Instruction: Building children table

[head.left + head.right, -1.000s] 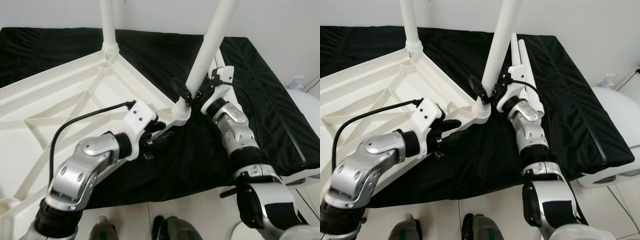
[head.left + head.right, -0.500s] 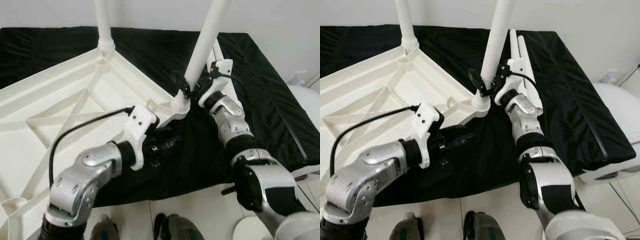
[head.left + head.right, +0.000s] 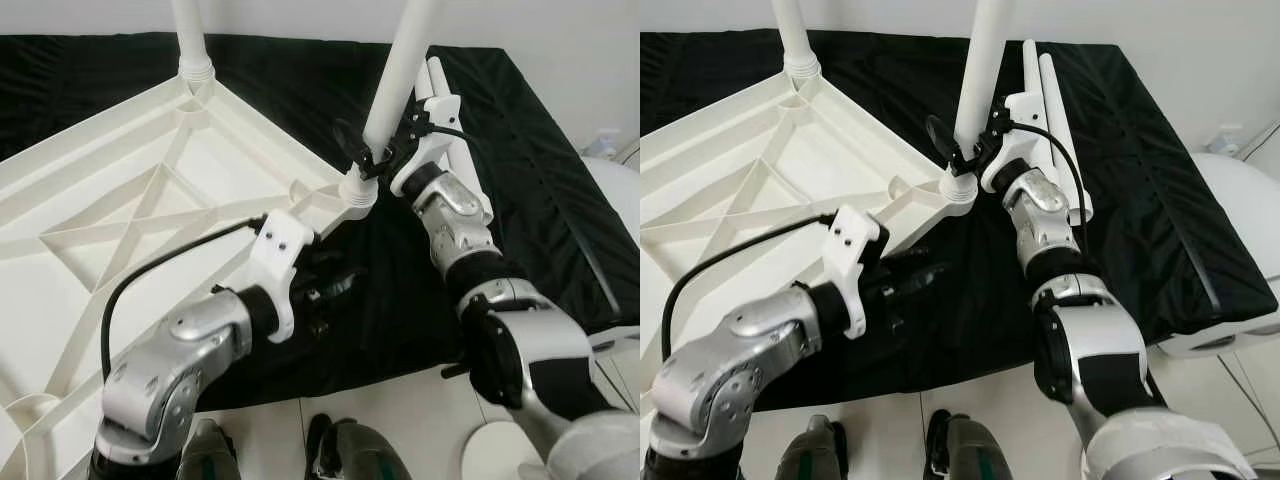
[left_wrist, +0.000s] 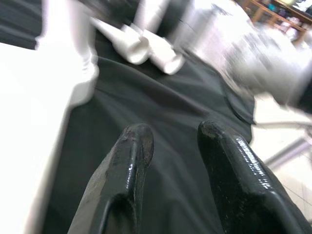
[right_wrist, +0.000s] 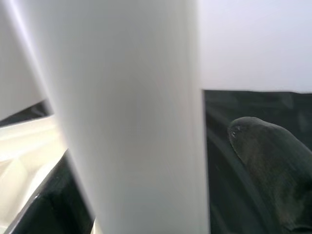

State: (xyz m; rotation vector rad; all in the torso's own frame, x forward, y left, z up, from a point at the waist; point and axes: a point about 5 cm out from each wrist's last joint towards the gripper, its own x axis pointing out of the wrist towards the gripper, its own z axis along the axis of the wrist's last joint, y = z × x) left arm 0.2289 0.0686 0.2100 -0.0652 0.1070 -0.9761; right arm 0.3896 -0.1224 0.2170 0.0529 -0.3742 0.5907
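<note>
At upper centre, my right gripper point(image 3: 372, 162) stands open around the smooth white table leg point(image 3: 398, 72) just above its corner socket. The ribbed plastic tabletop point(image 3: 120, 200) lies upside-down on black cloth point(image 3: 520, 150). My left gripper point(image 4: 170, 141), narrowly parted and empty, hovers at centre frame.

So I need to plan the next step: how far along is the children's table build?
Done: the upturned white tabletop lies on the black cloth, one leg standing in its far corner. In hand: the right claw is open around a second leg at the near corner socket; the left claw is open, empty. Left: two loose legs lying on the cloth.
</note>
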